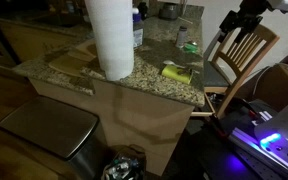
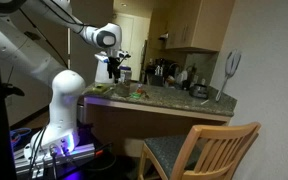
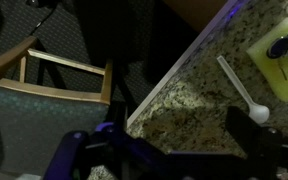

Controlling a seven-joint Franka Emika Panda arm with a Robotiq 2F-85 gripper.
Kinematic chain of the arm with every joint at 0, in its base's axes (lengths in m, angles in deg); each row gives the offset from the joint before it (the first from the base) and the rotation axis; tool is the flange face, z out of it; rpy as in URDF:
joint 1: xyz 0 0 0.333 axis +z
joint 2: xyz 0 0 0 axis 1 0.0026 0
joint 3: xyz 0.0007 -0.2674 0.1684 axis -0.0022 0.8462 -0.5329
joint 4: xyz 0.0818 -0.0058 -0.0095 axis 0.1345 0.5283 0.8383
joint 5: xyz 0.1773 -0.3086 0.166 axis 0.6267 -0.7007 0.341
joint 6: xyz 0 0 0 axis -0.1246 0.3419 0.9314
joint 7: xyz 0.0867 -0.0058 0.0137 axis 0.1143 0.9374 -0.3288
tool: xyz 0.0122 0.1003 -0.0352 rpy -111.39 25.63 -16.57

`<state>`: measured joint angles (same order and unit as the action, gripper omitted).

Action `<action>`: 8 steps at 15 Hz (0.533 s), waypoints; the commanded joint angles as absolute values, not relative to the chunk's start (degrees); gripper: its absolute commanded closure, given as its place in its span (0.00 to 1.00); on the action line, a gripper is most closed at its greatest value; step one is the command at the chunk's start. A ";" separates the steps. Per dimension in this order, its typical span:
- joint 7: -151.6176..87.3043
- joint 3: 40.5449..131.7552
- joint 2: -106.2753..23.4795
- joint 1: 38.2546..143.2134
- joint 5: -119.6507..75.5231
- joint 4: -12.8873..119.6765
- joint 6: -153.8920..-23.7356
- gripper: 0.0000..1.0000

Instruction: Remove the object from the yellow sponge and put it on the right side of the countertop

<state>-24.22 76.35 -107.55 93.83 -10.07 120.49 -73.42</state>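
The yellow sponge (image 1: 177, 72) lies near the countertop's (image 1: 144, 80) corner by the chair; it also shows at the top right of the wrist view (image 3: 276, 58). A small dark object (image 3: 282, 47) rests on top of it. My gripper (image 3: 164, 135) is open and empty. It hangs above the countertop's edge (image 3: 174, 95), well away from the sponge. In the exterior views the gripper (image 1: 246, 14) (image 2: 115, 68) is raised above the counter's end, over the chair.
A white plastic spoon (image 3: 244, 88) lies on the granite beside the sponge. A tall white paper towel roll (image 1: 110, 38) and a small green-and-white item (image 1: 191, 47) stand on the counter. A wooden chair (image 1: 239, 55) (image 3: 44, 95) stands against the counter's end. A bin (image 1: 46, 128) sits below.
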 commanded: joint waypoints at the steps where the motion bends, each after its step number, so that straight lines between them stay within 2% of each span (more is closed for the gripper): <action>1: -24.43 76.12 -107.56 93.52 -9.86 120.42 -73.18 0.00; 8: -32.65 76.98 -106.83 94.28 -13.84 120.08 -80.89 0.00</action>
